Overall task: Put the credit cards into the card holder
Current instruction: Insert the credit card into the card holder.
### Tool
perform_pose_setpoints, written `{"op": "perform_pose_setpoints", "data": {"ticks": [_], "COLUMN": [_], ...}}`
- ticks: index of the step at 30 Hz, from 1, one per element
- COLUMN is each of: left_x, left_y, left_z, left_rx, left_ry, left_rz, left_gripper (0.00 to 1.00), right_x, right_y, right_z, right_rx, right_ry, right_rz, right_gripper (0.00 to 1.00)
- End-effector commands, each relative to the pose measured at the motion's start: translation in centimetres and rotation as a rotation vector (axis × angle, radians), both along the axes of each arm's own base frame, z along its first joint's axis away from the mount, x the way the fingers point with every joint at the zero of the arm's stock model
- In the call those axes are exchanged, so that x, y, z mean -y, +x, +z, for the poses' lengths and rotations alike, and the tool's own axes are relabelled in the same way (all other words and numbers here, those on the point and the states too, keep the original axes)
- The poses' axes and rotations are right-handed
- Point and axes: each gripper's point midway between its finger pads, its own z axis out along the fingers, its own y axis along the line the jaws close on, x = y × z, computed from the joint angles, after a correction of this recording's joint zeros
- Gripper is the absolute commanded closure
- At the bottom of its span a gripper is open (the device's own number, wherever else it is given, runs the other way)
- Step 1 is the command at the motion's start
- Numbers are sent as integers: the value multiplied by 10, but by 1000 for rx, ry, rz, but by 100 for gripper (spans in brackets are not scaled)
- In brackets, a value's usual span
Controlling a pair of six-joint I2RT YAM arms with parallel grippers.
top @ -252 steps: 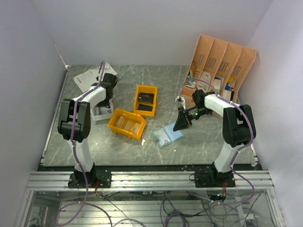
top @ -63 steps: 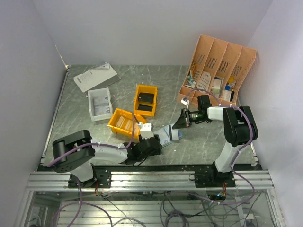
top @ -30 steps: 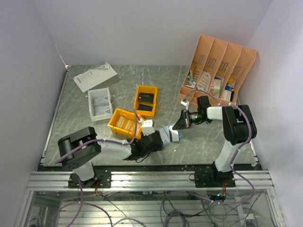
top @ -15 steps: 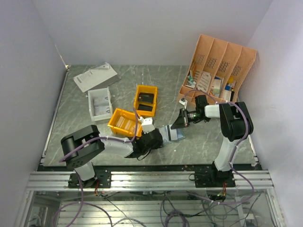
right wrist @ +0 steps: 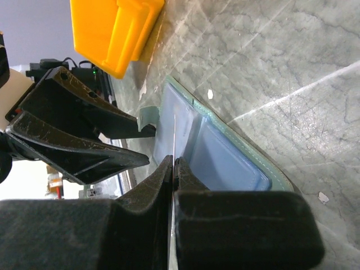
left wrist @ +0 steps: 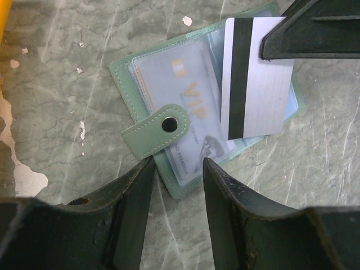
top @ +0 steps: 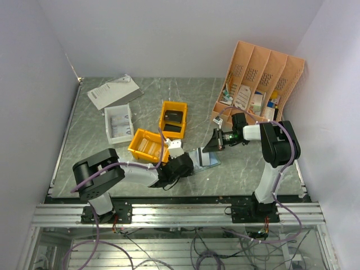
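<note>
The card holder (top: 203, 158) lies open on the table, grey-green with clear sleeves and a snap strap (left wrist: 153, 133); a VIP card sits in one sleeve. My right gripper (top: 214, 144) is shut on a white credit card (left wrist: 256, 84) with a black stripe, held on edge over the holder's right half (right wrist: 225, 157). That card shows as a thin line (right wrist: 175, 132) ahead of the right gripper (right wrist: 173, 161). My left gripper (left wrist: 177, 166) is low at the holder's near corner, open, with its fingers either side of that corner and nothing clamped.
Two yellow bins (top: 151, 146) (top: 172, 119) and a white bin (top: 118, 124) stand left of and behind the holder. A peach desk organiser (top: 259, 84) stands at the back right. A paper sheet (top: 112, 91) lies at the back left.
My left gripper has slid forward up to the holder's corner and its jaws have opened wider. The right gripper with the card has shifted slightly back over the holder.
</note>
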Motion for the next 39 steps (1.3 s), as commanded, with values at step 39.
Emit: {"op": "perform_pose_setpoints", "data": {"ticks": [39], "left_x": [-25], "left_y": [-15], "left_z": [-45], "left_rx": [-104], "left_ry": [137], "left_rz": [-28], "left_gripper": [52], "right_x": [8], "right_y": [-3], "right_z": [-16], "right_rx": [-109], "right_ry": [-22], "right_rz": [-73], "right_gripper": [100]}}
